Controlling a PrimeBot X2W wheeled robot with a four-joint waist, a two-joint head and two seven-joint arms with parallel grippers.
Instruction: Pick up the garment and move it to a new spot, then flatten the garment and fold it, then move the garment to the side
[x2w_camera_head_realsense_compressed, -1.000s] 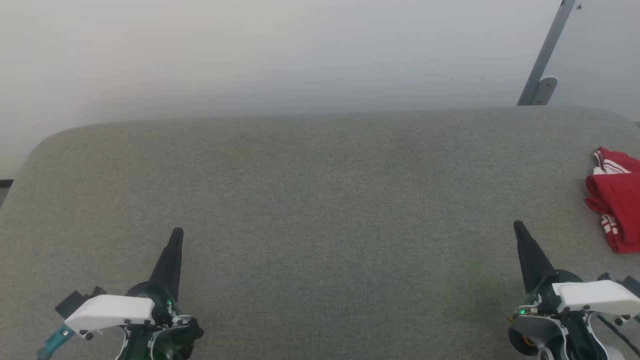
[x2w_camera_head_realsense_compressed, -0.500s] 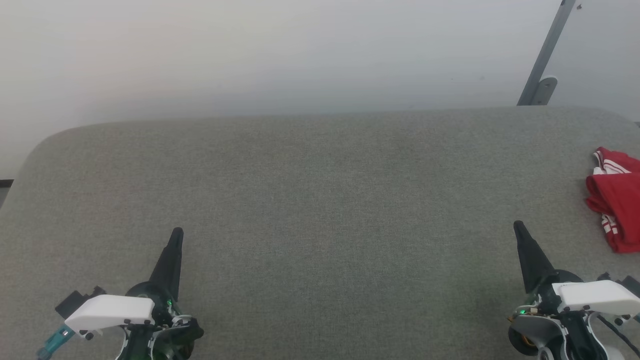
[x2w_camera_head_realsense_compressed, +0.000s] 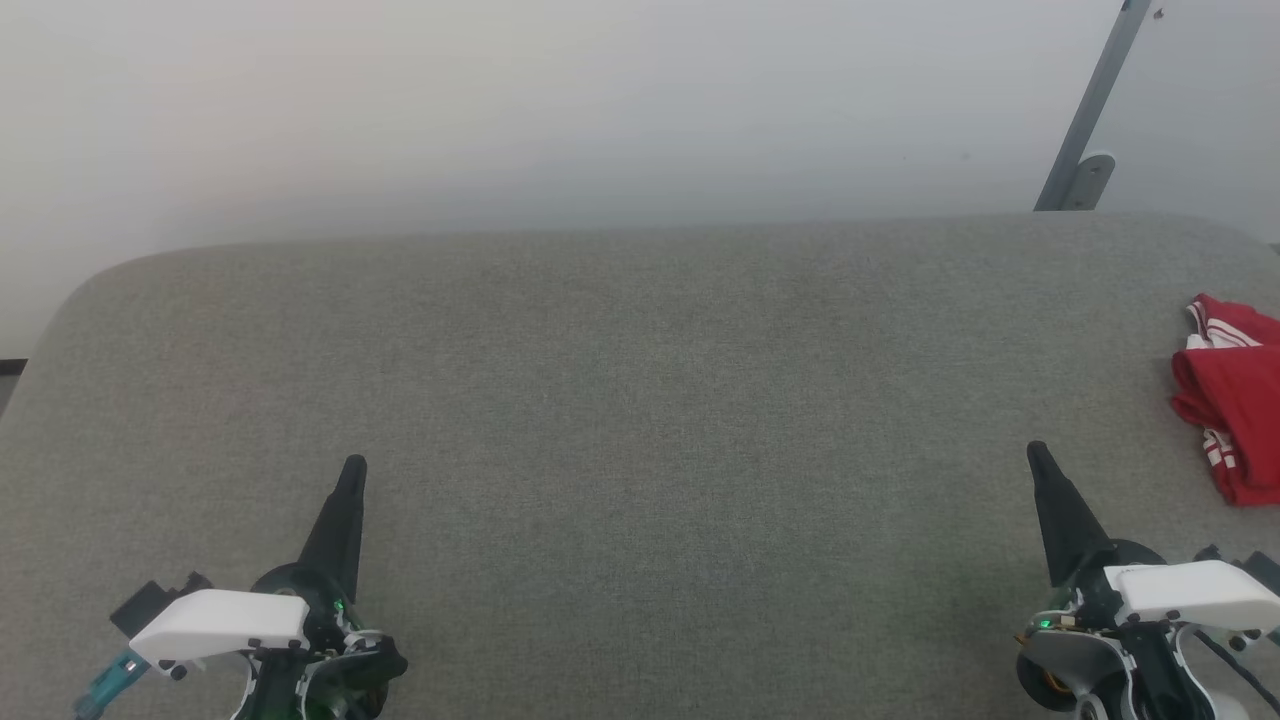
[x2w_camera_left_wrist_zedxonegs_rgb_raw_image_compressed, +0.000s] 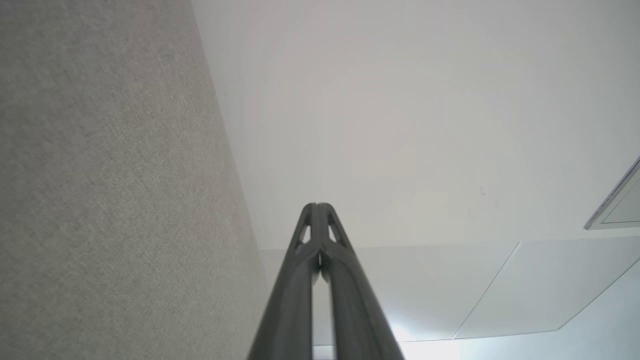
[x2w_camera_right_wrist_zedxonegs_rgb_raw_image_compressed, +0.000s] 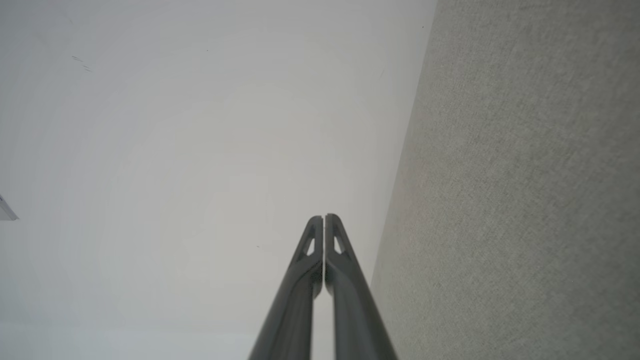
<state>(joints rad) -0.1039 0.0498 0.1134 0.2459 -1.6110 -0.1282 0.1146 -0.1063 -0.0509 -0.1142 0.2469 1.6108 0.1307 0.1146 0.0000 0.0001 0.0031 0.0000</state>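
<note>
Observed: garment (x2w_camera_head_realsense_compressed: 1238, 405) bunched at the right edge of the grey fabric surface (x2w_camera_head_realsense_compressed: 640, 400), cut by the frame, long axis running near to far; left gripper (x2w_camera_head_realsense_compressed: 353, 468) and right gripper (x2w_camera_head_realsense_compressed: 1037, 452) both pressed together, empty

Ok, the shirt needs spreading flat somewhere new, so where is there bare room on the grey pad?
The whole middle of the grey pad is bare, from the left gripper across to the right gripper and up to the far edge. Only the right edge is taken, by the bunched garment.
</note>
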